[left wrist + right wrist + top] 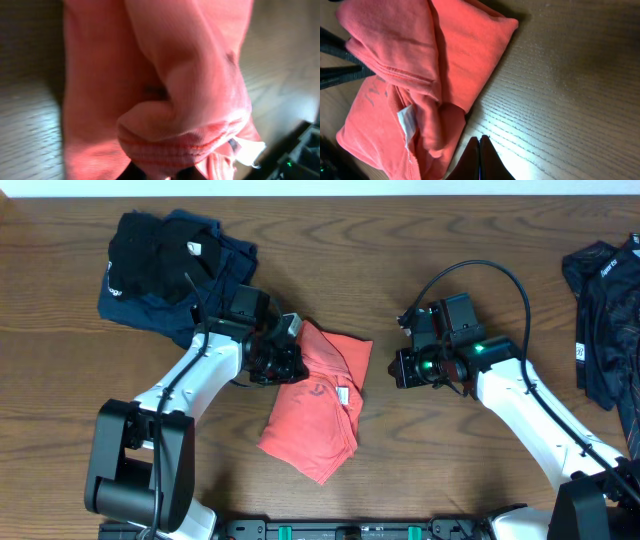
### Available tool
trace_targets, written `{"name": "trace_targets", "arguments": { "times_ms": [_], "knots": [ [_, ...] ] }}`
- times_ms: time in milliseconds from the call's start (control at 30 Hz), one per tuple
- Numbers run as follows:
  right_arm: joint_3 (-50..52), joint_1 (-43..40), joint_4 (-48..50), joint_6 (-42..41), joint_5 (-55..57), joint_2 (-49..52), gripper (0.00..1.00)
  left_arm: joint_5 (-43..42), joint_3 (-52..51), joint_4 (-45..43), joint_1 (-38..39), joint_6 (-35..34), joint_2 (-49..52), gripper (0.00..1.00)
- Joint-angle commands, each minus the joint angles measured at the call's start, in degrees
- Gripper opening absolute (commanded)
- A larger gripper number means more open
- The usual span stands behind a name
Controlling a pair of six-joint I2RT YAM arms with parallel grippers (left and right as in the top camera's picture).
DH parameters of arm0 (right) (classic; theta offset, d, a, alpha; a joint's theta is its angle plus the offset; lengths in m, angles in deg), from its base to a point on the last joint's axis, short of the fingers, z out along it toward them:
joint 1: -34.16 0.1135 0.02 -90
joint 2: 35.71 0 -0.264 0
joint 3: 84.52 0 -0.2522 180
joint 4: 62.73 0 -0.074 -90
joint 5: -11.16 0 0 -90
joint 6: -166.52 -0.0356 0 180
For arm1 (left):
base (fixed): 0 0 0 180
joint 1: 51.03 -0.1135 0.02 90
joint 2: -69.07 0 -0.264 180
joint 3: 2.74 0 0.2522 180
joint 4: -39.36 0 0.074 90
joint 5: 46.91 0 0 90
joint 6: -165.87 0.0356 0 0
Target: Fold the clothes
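orange-red t-shirt (318, 405) cloth over left tool (288, 360) tips

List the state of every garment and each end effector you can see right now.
orange-red T-shirt: partly folded, bunched at its upper-left corner.
left end effector: shut on that bunched corner.
right end effector: shut, empty, beside the T-shirt.
black and navy pile: heaped, unfolded.
dark garment: crumpled at the right edge, unfolded.
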Motion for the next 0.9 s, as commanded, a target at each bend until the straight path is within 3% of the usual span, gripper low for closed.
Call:
{"name": "trace_targets", "arguments": {
  "times_ms": [0,200,467,633,667,767,867],
  "knots": [
    [-0.59,-0.07,-0.24,0.00,0.02,-0.04,0.01,-4.09,2.78,0.90,-0.11,-0.72,-3.06,0.08],
    [-0.59,-0.13,-0.15,0.00,0.22,-0.04,0.01,-4.04,5.22,0.46,0.09,-3.82,-9.60,0.06],
    [-0.59,-1.09,-0.28,-1.14,2.40,-0.04,0.01,-3.50,4.98,-9.60,4.98,-4.02,-11.10,0.06],
    [-0.59,-1.07,-0.72,-1.03,1.79,-0.04,0.02,7.30,4.98,-6.32,8.85,-4.00,-9.84,0.06],
    [-0.59,-1.05,-1.11,-0.26,0.83,-0.04,0.02,9.81,5.01,-4.94,8.70,-4.02,-10.10,0.09],
    [-0.59,-1.03,-2.49,2.01,0.52,-0.04,0.03,15.65,5.03,0.46,5.95,-4.02,-11.32,0.33],
    [-0.59,-1.03,-3.21,1.95,3.10,-0.04,0.04,17.55,4.85,5.66,2.01,-4.00,-11.23,0.47]
  ]
}}
